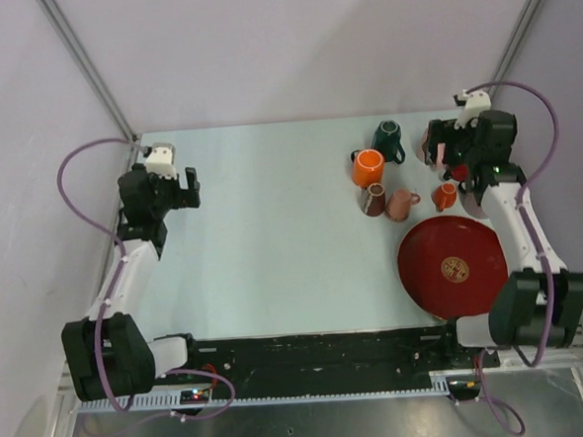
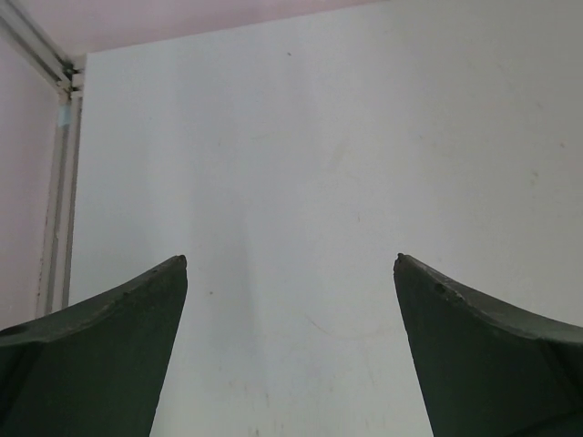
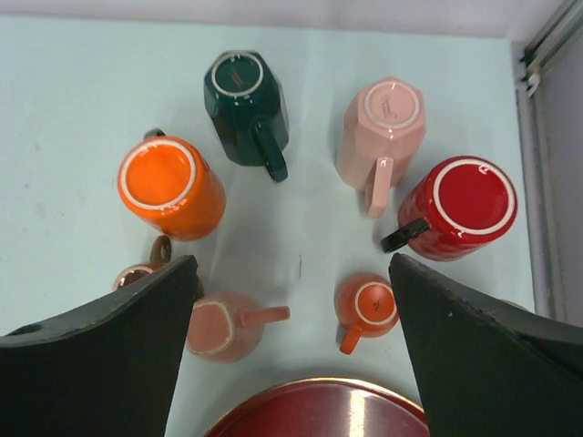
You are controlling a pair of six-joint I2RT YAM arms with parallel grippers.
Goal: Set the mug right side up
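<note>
We see all three views lit brightly and evenly by soft light from above, so the pale table (image 1: 272, 230) looks almost washed out in the left wrist view and the mugs (image 3: 239, 109) cast only faint, short shadows. In the right wrist view a white streak of glare lies on the red plate (image 3: 319, 414) and small highlights sit on the glazed rims. The dark fingers (image 3: 100, 364) at the bottom corners of both wrist views are underexposed and slightly soft. The top view looks reasonably sharp to us, its frame posts (image 1: 84, 63) leaning outward towards the corners.
</note>
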